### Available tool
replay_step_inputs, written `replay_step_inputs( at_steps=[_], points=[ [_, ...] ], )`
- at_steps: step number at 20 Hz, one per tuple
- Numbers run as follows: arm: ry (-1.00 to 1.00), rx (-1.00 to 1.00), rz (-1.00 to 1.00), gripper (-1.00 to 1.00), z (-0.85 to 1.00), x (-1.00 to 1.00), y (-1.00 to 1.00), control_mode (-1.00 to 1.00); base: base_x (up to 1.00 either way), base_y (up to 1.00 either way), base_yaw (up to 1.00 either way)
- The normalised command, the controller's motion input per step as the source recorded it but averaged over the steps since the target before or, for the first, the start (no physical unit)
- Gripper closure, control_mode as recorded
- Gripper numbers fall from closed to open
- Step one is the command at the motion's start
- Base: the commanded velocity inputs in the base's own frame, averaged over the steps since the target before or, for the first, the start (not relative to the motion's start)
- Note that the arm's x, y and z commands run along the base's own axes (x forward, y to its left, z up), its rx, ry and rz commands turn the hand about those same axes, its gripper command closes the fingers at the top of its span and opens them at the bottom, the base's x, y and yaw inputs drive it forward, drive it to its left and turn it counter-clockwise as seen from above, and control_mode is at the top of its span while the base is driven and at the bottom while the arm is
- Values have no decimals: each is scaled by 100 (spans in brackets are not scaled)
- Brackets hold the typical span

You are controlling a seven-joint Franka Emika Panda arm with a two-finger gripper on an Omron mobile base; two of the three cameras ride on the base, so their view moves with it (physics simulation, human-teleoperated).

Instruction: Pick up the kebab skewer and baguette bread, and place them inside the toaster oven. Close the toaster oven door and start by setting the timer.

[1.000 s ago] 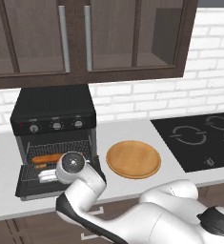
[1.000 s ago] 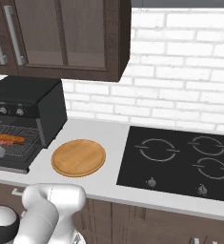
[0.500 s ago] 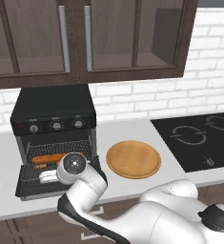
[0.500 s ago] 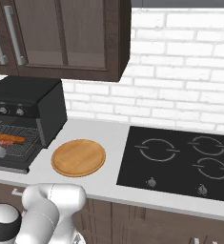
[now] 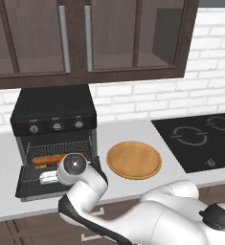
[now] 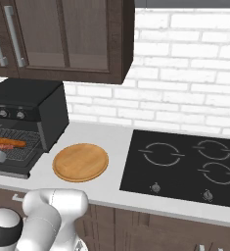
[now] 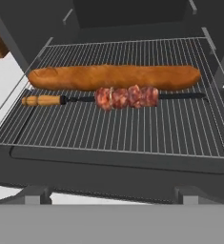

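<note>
The end effector (image 7: 111,198) is seen at the front lip of the lowered toaster oven door (image 7: 118,167), its fingertips spread wide with nothing held. Just beyond, the kebab skewer (image 7: 113,98) lies along the wire rack (image 7: 132,128), touching the baguette bread (image 7: 114,77) behind it inside the toaster oven (image 5: 54,125), near the counter's (image 5: 4,167) left end. If the door is swung up carelessly, the rack could be jolted and the skewer rolled toward its front edge, jamming the closure.

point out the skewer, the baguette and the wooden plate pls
skewer (image 7: 125,97), hand view, on the meat chunks at mid-stick.
baguette (image 7: 114,77), hand view, middle of the loaf on the rack.
wooden plate (image 5: 134,160), left base view, centre of its bare top face.
</note>
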Motion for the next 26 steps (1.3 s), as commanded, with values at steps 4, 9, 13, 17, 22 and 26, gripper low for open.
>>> replay_step_inputs(
  at_steps=[4,9,13,17,22,26],
  points=[
    [0,0,0,-100,0,8,0,-100,0,0,0],
    [0,0,0,-100,-1,30,0,-100,0,0,0],
    [0,0,0,-100,-7,21,0,-100,0,0,0],
    [0,0,0,-100,-14,0,0,-100,0,0,0],
    [0,0,0,-100,-17,0,0,-100,0,0,0],
    [0,0,0,-100,-11,3,0,-100,0,0,0]
  ],
)
